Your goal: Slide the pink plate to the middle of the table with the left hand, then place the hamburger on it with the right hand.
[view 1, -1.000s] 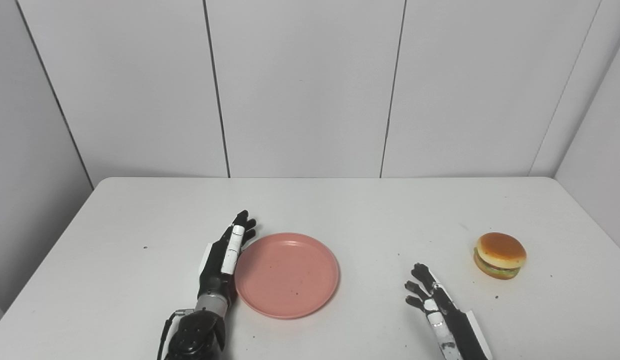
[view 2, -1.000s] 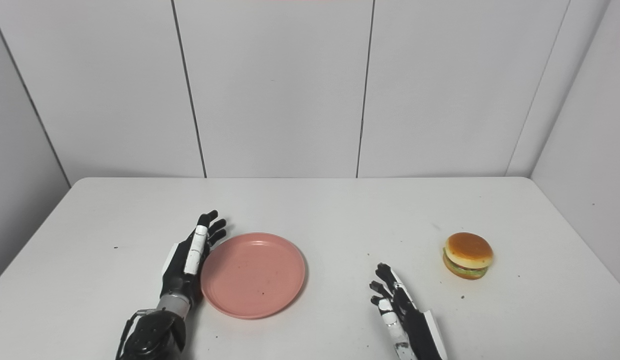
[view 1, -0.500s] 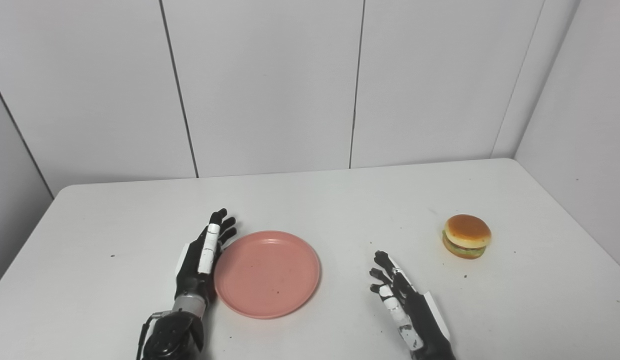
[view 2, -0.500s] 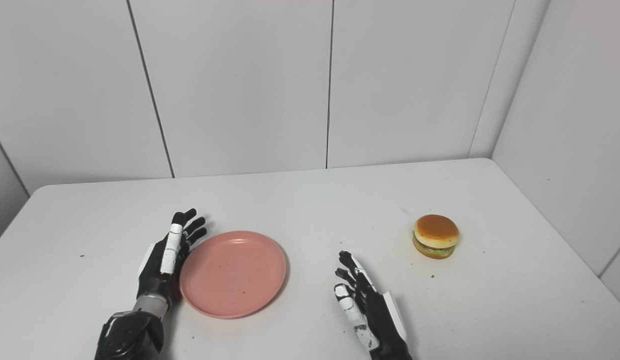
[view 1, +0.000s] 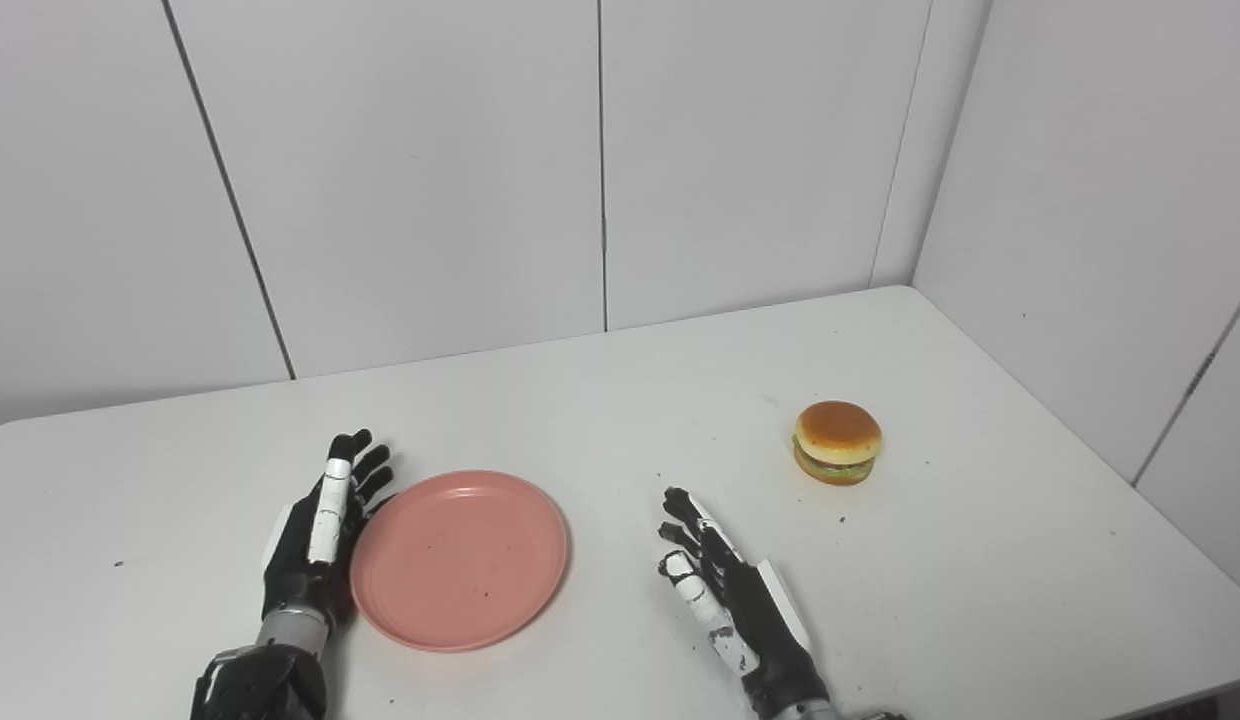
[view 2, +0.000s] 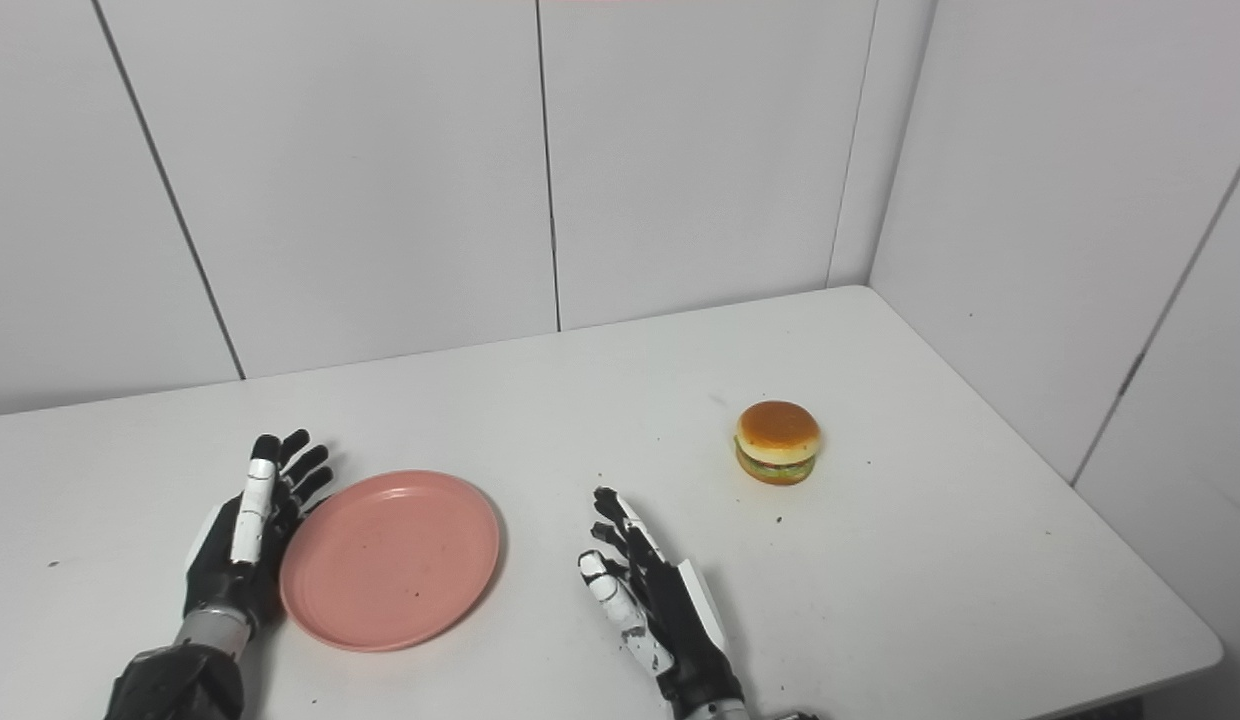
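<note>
The pink plate (view 1: 458,557) lies flat on the white table (view 1: 620,420), left of centre. My left hand (view 1: 315,540) stands on edge against the plate's left rim, fingers straight and apart, holding nothing. To the right of the plate my right hand (view 1: 725,595) hovers low over the table, open with fingers spread. The hamburger (view 1: 837,442), tan bun with green filling, sits upright farther right and beyond the right hand, well apart from it.
White wall panels close off the back and the right side. The table's right edge (view 2: 1130,530) runs diagonally near the hamburger, and the near right corner (view 2: 1205,650) is in view. Small dark specks dot the tabletop.
The whole picture has swung, so the camera turned right. Relative to the plate, the left hand keeps its place at the rim. The right hand has come further into view.
</note>
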